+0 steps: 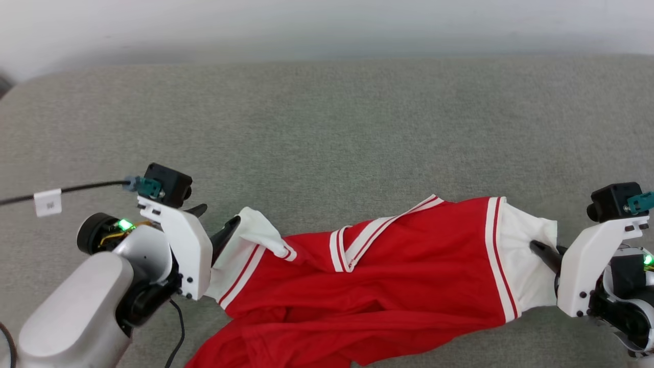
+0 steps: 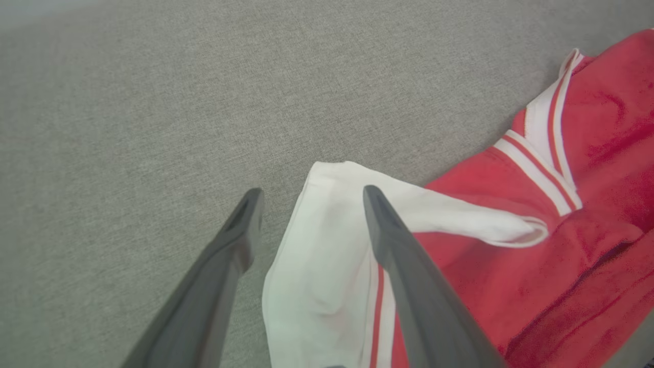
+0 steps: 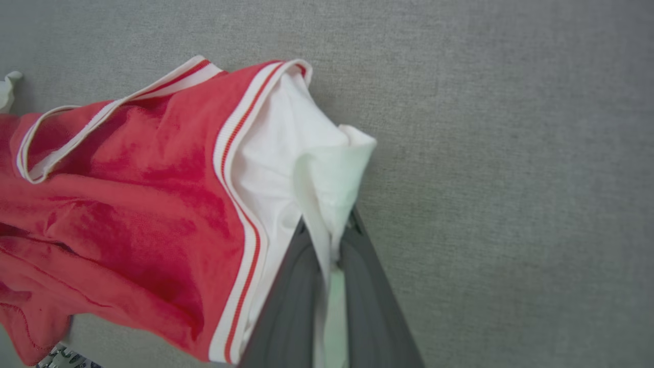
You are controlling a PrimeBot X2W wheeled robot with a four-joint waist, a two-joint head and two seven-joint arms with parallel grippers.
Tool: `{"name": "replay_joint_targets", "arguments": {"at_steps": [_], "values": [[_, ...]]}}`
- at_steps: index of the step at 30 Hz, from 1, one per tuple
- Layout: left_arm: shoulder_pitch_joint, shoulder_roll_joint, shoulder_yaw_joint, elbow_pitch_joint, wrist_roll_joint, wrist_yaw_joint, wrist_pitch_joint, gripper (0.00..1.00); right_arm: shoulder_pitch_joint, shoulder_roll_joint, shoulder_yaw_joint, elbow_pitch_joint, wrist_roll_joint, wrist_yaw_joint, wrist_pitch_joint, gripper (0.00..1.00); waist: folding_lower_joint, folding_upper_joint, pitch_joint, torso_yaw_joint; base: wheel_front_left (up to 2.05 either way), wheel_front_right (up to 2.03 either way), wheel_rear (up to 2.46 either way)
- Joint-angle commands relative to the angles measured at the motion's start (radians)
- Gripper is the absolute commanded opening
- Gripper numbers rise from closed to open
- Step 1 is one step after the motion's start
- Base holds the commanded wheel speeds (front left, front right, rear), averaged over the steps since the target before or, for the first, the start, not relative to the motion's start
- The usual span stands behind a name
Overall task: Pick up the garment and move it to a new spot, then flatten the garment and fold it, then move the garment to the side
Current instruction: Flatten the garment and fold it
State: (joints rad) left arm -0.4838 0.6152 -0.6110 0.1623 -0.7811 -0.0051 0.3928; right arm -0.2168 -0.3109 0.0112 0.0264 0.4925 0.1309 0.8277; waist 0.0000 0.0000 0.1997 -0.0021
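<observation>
The garment is a red jersey with white, red-striped sleeves, lying crumpled across a grey fabric surface. At its right end my right gripper is shut on the white sleeve. In the right wrist view the cloth is pinched between the two dark fingers, and the garment spreads off to the left. At the left end my left gripper is open, one finger over the other white sleeve and one over bare fabric. The left gripper holds nothing. The jersey's lettering is hidden in the folds.
A black cable with a white tag runs from the left wrist camera off the left edge. The grey surface stretches wide beyond the garment toward a pale wall. The garment's lower hem runs off the bottom of the head view.
</observation>
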Motion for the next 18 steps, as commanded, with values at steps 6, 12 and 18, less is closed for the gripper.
{"name": "replay_joint_targets", "arguments": {"at_steps": [6, 12, 18], "values": [[-0.093, -0.031, -0.043, 0.139, -0.054, -0.077, 0.120, 1.00, 0.004, 0.023, 0.010, -0.016, 0.007, 0.000, -0.012, 0.00, 0.0000, 0.0000, 0.066, -0.054, 0.00, 0.00, 0.00], [-0.101, -0.072, -0.131, 0.279, -0.078, -0.098, 0.271, 1.00, -0.003, 0.026, 0.016, 0.000, 0.016, 0.000, -0.025, 0.00, 0.0000, 0.0000, 0.083, -0.072, 0.00, 0.00, 0.00], [-0.095, -0.128, -0.173, 0.346, -0.096, -0.094, 0.343, 0.00, -0.011, 0.018, 0.013, 0.008, 0.022, 0.000, -0.039, 0.00, 0.0000, 0.0000, 0.084, -0.072, 0.00, 0.00, 0.00]]}}
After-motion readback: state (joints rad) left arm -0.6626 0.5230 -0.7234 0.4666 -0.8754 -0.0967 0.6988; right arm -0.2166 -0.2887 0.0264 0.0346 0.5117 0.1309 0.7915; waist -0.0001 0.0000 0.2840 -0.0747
